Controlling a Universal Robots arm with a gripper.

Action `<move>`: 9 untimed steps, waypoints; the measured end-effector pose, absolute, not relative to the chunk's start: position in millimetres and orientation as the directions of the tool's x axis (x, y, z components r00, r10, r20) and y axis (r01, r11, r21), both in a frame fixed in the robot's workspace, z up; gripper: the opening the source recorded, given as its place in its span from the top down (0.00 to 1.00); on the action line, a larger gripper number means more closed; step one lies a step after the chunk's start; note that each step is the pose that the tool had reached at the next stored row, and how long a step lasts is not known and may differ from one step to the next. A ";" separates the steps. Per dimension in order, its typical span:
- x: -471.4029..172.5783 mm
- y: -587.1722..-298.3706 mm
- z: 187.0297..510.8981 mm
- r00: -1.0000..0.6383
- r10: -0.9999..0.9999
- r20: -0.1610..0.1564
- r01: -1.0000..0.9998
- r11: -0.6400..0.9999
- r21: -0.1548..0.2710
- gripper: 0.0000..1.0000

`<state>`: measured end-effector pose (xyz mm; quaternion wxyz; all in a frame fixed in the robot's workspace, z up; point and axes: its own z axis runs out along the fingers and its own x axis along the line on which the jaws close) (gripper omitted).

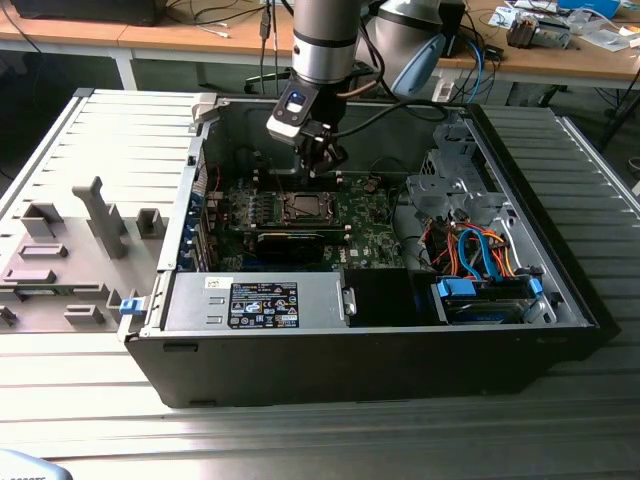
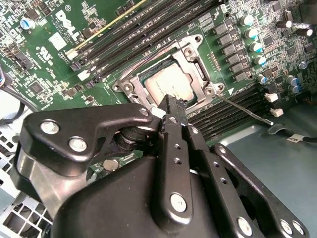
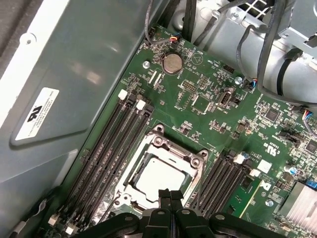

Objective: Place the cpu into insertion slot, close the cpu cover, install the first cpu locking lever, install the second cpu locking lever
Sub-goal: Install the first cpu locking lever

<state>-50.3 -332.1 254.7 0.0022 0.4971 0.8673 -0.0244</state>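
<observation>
Cpu (image 2: 171,82) lies flat in the insertion slot (image 1: 300,207), with the cpu cover (image 2: 198,62) down over its edges.

The gripper (image 3: 170,194) hangs just above the near side of the slot, its fingers (image 3: 163,196) pressed together with nothing between them. A thin locking lever (image 2: 245,110) sticks out to one side. I think pushing it needs a slow, steady press, tips low on the rod, so it does not spring back. The black fingers hide the cover's near edge, and I cannot tell whether the lever's end is hooked.
</observation>
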 end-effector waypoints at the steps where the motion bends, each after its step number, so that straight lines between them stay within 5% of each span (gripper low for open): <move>1: -50.3 -332.1 254.7 -0.509 0.860 -0.028 0.860 0.508 -0.040 0.89; 9: -50.3 -332.1 254.7 -0.541 0.841 -0.028 0.841 0.540 -0.040 0.89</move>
